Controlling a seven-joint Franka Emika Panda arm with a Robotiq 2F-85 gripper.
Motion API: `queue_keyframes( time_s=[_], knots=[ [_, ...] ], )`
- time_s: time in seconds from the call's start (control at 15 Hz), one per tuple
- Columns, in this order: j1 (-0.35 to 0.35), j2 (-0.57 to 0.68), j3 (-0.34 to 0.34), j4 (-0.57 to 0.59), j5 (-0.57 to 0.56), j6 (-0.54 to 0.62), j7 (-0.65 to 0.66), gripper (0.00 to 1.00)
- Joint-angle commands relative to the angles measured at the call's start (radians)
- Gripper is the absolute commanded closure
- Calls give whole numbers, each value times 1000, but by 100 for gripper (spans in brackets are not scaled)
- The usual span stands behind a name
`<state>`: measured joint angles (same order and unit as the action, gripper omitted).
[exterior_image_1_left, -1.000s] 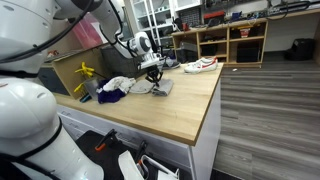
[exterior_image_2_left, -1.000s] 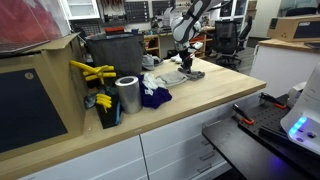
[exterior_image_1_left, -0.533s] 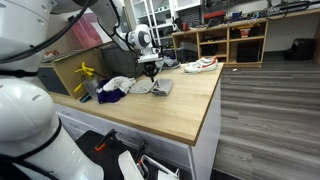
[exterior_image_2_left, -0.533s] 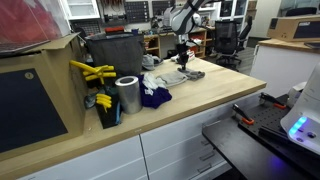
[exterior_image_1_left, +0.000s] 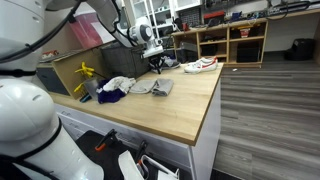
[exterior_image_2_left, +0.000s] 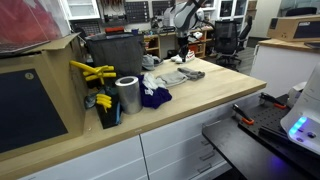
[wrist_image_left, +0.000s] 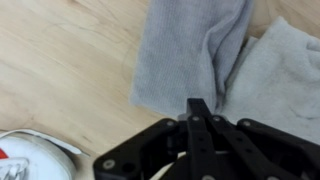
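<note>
My gripper (exterior_image_1_left: 155, 63) hangs above a folded grey cloth (exterior_image_1_left: 161, 86) on the wooden table, clear of it. In the wrist view the two black fingers (wrist_image_left: 199, 108) are pressed together with nothing between them. The grey cloth (wrist_image_left: 190, 50) lies spread below them, and a second grey fold (wrist_image_left: 285, 75) lies beside it. In an exterior view the gripper (exterior_image_2_left: 183, 55) is a little above and behind the same cloth (exterior_image_2_left: 186, 74).
A white cloth (exterior_image_1_left: 119, 84) and a dark blue cloth (exterior_image_1_left: 110, 96) lie beside the grey one. A silver can (exterior_image_2_left: 127, 95), yellow tools (exterior_image_2_left: 92, 72) and a black bin (exterior_image_2_left: 115, 52) stand nearby. A white shoe (exterior_image_1_left: 200, 65) lies at the table's far end.
The gripper has risen from the grey cloth and moved a little toward the back of the table. The cloth stays on the table.
</note>
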<state>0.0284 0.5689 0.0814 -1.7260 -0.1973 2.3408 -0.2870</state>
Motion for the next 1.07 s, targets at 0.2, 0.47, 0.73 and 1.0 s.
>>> queue_keyframes(
  time_s=[0.2, 0.47, 0.73, 1.0],
  knots=[
    [10, 42, -55, -18, -79, 55, 8, 100],
    [11, 98, -53, -18, -66, 34, 13, 100],
    [11, 141, -37, -16, -50, 24, 6, 100],
    [14, 128, -30, -21, -48, 23, 3, 100]
  ],
)
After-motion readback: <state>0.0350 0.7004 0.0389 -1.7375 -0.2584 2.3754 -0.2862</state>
